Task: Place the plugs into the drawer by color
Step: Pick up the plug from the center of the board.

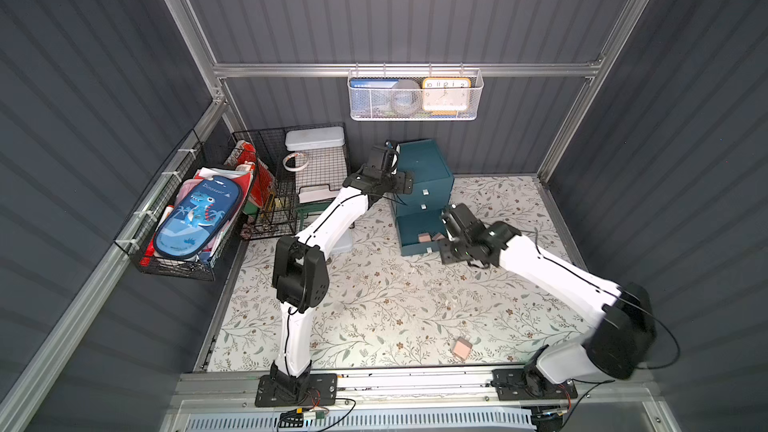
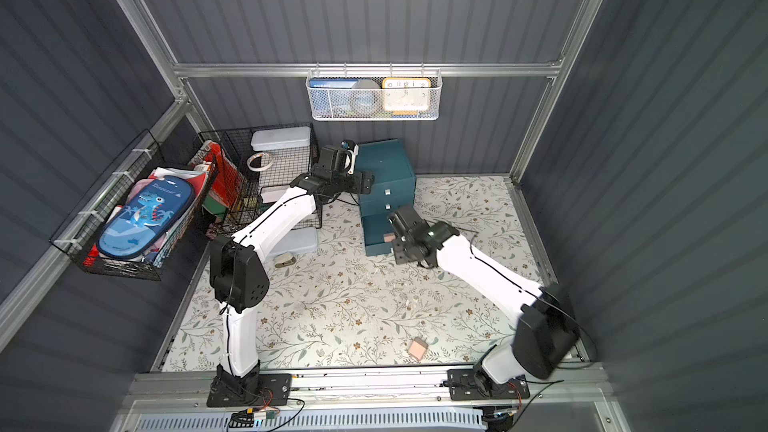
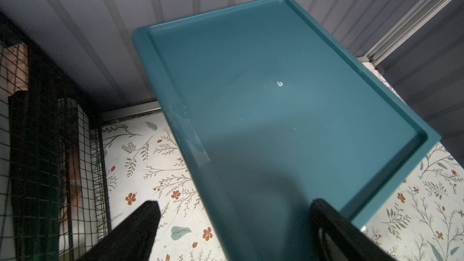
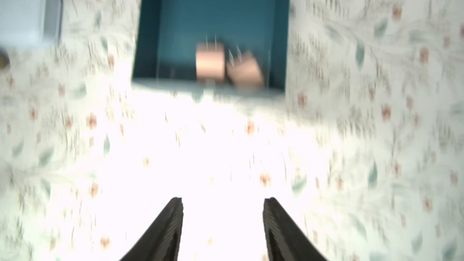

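The dark teal drawer cabinet (image 1: 424, 174) stands at the back of the table, its lowest drawer (image 1: 417, 243) pulled out. Two pale pink plugs (image 4: 210, 61) (image 4: 244, 70) lie side by side in that drawer, prongs up. A third pink plug (image 1: 461, 347) lies on the floral mat near the front edge. My left gripper (image 3: 236, 212) is open, with one finger over the cabinet's top (image 3: 276, 96) and the other beside its left edge. My right gripper (image 4: 223, 202) is open and holds nothing, just in front of the open drawer. That view is blurred.
A black wire rack (image 1: 291, 184) with a white box (image 1: 314, 137) and a tape roll (image 1: 296, 161) stands left of the cabinet. A pale blue box (image 2: 297, 241) and a small grey object (image 2: 284, 260) lie under my left arm. Baskets hang on the left wall (image 1: 174, 243) and the back wall (image 1: 413, 97).
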Available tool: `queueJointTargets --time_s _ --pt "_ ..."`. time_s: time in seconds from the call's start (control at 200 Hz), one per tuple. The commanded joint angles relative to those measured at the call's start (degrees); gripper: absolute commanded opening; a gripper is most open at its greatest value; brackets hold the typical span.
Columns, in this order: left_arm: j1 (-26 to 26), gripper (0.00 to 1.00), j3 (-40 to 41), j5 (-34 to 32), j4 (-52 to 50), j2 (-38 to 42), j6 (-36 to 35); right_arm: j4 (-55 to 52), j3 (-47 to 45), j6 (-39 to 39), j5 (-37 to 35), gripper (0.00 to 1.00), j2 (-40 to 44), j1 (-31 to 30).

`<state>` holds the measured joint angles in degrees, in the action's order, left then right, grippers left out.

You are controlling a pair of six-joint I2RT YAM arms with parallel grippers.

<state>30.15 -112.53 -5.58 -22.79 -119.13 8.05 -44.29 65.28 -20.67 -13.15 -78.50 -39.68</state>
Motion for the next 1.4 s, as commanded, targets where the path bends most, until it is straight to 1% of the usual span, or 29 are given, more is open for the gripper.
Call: queueJointTargets --time_s 0.0,0.07,0.165,0.195,0.25,0.37,0.515,0.585,0.65,0.751,0.851,0.911,0.931,1.001,1.101,1.226,1.291,1.396 --pt "1.31 0.98 1.55 1.08 -12.45 -4.17 -3.14 -9.45 -7.33 -10.16 -2.13 0.54 4.50 -3.09" --pt "1.31 0.98 1.61 0.96 -12.55 -4.10 -3.13 -13.80 -9.03 -14.27 -0.46 0.54 5.82 -5.73" --pt "1.30 0.98 1.87 0.62 -12.58 -3.74 -3.31 -14.71 -12.59 -20.73 0.71 0.58 8.42 -10.81" --pt "1.31 0.97 1.75 0.61 -12.63 -3.65 -3.39 -14.11 -13.95 -22.67 1.67 0.59 8.71 -11.91" --pt "1.31 0.98 1.48 0.45 -12.81 -3.74 -3.48 -12.90 -16.49 -26.33 3.22 0.62 11.97 -14.17" --pt "1.31 0.98 1.05 0.40 -13.02 -3.92 -3.57 -10.88 -21.93 -35.75 5.16 0.64 14.61 -20.09" --pt "1.29 0.97 1.09 0.78 -12.83 -4.26 -3.49 -9.89 -26.80 -46.50 5.02 0.68 15.05 -28.21" --pt "1.31 0.98 1.00 1.10 -12.81 -4.36 -3.40 -6.60 -28.92 -50.62 5.71 0.71 14.49 -31.24" --pt "1.30 0.98 1.08 1.07 -12.88 -4.27 -3.40 -1.99 -30.60 -52.63 6.64 0.73 13.57 -32.70" --pt "1.31 0.98 1.44 0.88 -12.83 -3.78 -3.47 2.49 -31.58 -52.12 7.43 0.75 11.29 -32.99" --pt "1.27 0.98 1.61 0.62 -12.88 -3.35 -3.57 5.13 -32.34 -50.33 4.90 0.75 9.45 -32.86" --pt "1.31 0.98 1.77 0.48 -12.99 -3.11 -3.54 7.10 -32.54 -48.92 3.70 0.74 9.43 -32.50" --pt "1.31 0.98 1.85 0.38 -13.00 -3.02 -3.62 7.72 -32.45 -48.48 3.42 0.73 7.82 -32.39" --pt "1.31 0.98 2.37 0.37 -13.01 -2.57 -3.74 9.32 -32.07 -46.46 2.56 0.71 6.90 -31.71" --pt "1.31 0.98 2.91 0.38 -12.85 -2.16 -3.75 11.21 -31.38 -43.18 2.47 0.68 5.59 -29.98" --pt "1.31 0.98 2.68 0.24 -12.90 -2.49 -3.73 14.39 -30.03 -37.37 3.42 0.65 2.07 -25.95" --pt "1.27 0.98 2.55 0.31 -13.19 -2.60 -3.75 14.04 -27.82 -34.43 5.06 0.64 -1.47 -24.57" --pt "1.31 0.98 2.88 0.64 -13.86 -2.18 -3.56 8.94 -23.65 -32.26 6.19 0.62 -7.31 -24.51"
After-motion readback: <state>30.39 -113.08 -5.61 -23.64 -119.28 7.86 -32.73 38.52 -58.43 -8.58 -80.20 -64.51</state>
